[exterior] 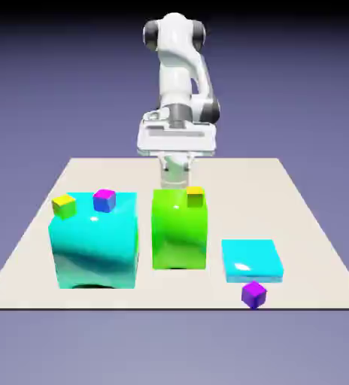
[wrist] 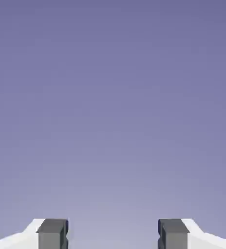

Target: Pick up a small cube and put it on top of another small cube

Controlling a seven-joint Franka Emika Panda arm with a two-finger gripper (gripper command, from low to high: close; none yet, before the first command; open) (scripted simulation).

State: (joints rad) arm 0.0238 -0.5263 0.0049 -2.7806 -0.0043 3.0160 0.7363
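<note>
i see the gripper (wrist: 113, 233) with its grey fingertips (wrist: 52, 233) spread wide apart in the hand view, nothing between them, only plain blue-violet backdrop ahead. in the exterior view the white arm (exterior: 179, 75) hangs over the far middle of the table (exterior: 313, 225), its hand in plain view beyond the tall green block (exterior: 180, 229), but from there i can't make out the fingers. small cubes: a yellow cube (exterior: 63, 204) and a purple-blue cube (exterior: 104, 200) sit on top of the big cyan block (exterior: 95, 241) at the exterior view's left, near each other but apart. a yellow-orange cube (exterior: 195, 196) sits on the green block's top, at its far corner toward the exterior view's right. a purple cube (exterior: 253, 294) lies on the table close to the near edge, just in front of the flat cyan slab (exterior: 251, 259) at the exterior view's right. none of the small cubes is stacked on another, none is gripped. green block stands between cyan block and slab, apart from both
</note>
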